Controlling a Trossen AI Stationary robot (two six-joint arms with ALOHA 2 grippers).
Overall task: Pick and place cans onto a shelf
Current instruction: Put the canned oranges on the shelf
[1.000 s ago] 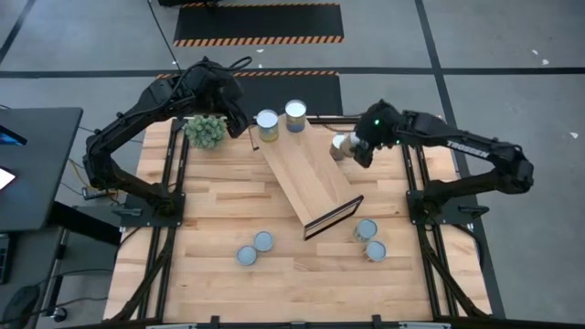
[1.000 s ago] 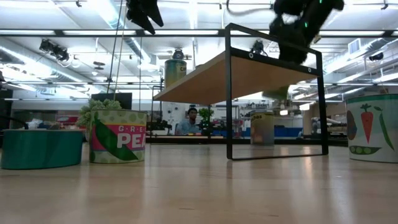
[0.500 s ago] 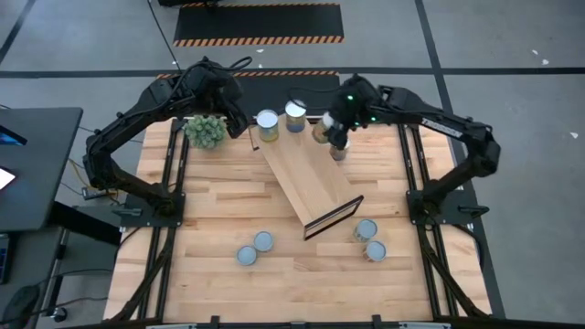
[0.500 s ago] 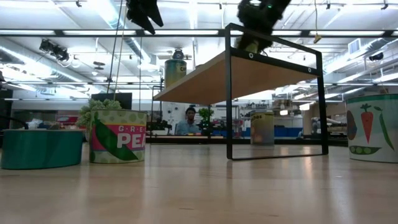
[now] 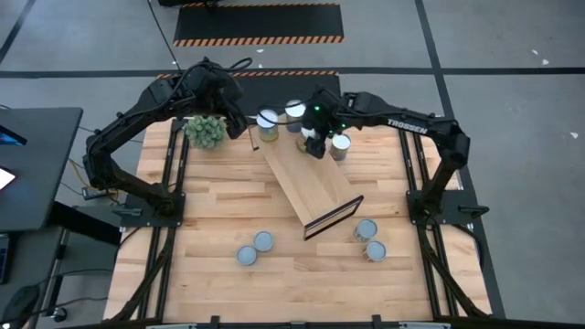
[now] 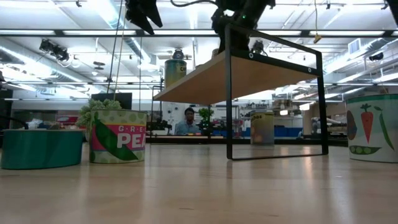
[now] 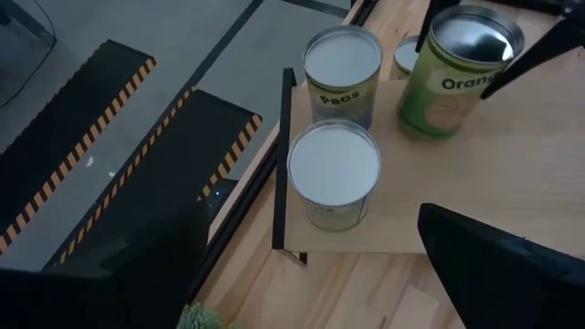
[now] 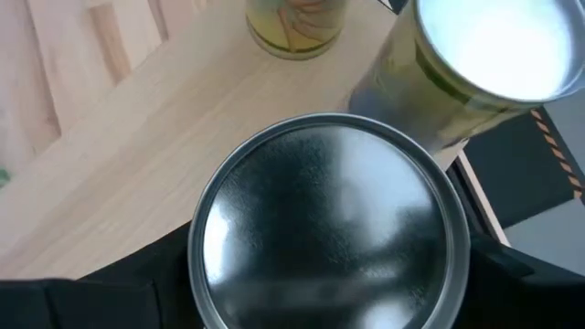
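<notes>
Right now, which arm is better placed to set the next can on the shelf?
Right: its gripper is shut on a can over the shelf. The left gripper hangs open, empty.

"Peas" on one shelf can (image 7: pixel 342 73), "Oran…" on another (image 7: pixel 455 68).

Both arms are dark, nearly black, built of chunky rounded links on black frames bolted along the table's side rails. The right arm (image 5: pixel 411 128) carries white lettering along its forearm, seemingly the maker's name, and a small green light glows near its wrist (image 5: pixel 317 111). The left arm (image 5: pixel 137 114) has thin black cables looping over its wrist (image 5: pixel 219 78).
</notes>
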